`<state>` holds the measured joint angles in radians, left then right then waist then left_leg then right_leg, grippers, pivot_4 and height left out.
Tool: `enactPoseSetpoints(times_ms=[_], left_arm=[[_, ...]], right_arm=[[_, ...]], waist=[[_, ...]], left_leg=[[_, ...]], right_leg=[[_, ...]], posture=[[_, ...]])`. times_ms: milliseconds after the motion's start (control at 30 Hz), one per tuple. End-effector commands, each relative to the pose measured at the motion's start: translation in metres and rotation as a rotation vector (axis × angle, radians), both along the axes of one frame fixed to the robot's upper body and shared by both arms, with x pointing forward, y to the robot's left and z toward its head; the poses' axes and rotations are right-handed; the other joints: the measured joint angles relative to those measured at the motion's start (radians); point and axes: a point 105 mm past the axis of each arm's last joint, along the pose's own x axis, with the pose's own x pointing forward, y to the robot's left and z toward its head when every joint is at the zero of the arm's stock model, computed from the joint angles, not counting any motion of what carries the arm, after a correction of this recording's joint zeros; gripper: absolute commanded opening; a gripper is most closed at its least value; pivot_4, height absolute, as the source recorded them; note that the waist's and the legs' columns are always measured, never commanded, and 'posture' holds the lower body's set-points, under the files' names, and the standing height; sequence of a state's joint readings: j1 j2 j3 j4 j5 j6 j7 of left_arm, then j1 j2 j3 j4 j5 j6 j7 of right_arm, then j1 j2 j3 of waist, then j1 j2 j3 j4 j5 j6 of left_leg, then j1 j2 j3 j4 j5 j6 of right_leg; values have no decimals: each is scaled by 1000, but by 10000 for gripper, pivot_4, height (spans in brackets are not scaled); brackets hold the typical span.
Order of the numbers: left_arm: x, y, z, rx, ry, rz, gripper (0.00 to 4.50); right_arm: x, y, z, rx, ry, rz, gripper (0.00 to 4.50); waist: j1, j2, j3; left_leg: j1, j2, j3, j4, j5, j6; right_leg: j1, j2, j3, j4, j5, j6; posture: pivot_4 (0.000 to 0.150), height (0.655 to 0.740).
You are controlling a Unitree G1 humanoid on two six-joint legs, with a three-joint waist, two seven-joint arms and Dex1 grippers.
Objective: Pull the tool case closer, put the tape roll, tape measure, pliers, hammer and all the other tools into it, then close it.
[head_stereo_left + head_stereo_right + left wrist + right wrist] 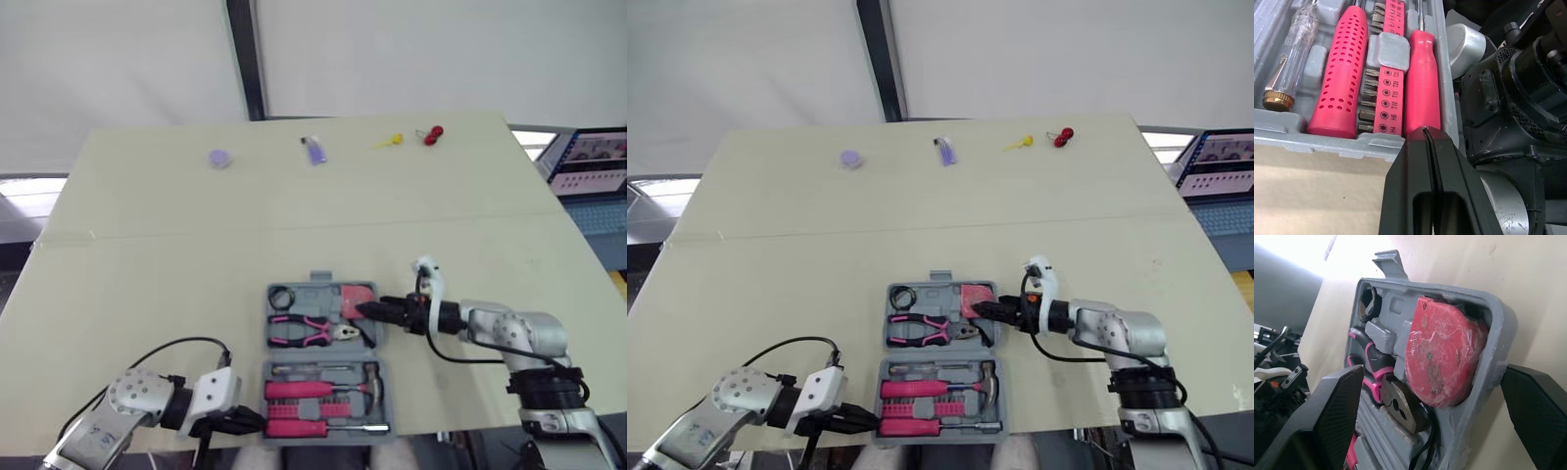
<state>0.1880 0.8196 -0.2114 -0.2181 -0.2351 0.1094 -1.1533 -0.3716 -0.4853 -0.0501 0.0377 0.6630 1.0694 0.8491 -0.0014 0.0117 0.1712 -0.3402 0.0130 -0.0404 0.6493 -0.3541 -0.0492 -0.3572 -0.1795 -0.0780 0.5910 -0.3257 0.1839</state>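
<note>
The grey tool case (312, 293) lies open at the table's (147, 255) front edge, its long axis running away from the robot. The pink-handled pliers (304, 331), red tape measure (355, 297) and hammer (370, 377) lie crosswise inside. The left gripper (257, 419) is pinched together at the case's near left corner. The right gripper (364, 311) is spread wide, seemingly straddling the right wall. A few small items lie beyond.

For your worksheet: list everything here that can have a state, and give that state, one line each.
tool case: open, lying flat
tape roll: seated in the case
tape measure: seated in its slot
pliers: closed, in the case
hammer: laid in the near half
left gripper: shut, at the case's edge
right gripper: open, straddling the case's wall
</note>
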Motion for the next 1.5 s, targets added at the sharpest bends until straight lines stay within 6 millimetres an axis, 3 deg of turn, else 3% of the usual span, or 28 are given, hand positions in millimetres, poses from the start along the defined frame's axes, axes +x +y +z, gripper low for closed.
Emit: enactPoseSetpoints(times_ms=[33,467,900,1500], left_arm=[[-5,15,-21,76,75,76,0],[-6,4,-20,51,74,96,0],[-2,-7,-11,-38,92,172,0],[6,-5,-2,-165,126,390,0]], right_arm=[[-1,4,23,55,-83,46,44741],[-6,9,48,104,-156,129,44741],[-26,8,50,68,-166,234,44741],[-41,-2,64,31,-198,345,44741]], waist=[[0,0,0],[3,0,0],[10,1,0],[26,0,0]], left_leg=[[0,0,0,0,0,0],[0,0,0,1,0,0],[0,0,0,1,0,0],[-1,0,0,3,0,0]], right_leg=[[0,0,0,0,0,0],[0,0,0,0,0,0],[1,0,0,0,0,0],[1,0,0,0,0,0]], posture=[[1500,7400],[1500,7400],[1500,7400],[1500,7400]])
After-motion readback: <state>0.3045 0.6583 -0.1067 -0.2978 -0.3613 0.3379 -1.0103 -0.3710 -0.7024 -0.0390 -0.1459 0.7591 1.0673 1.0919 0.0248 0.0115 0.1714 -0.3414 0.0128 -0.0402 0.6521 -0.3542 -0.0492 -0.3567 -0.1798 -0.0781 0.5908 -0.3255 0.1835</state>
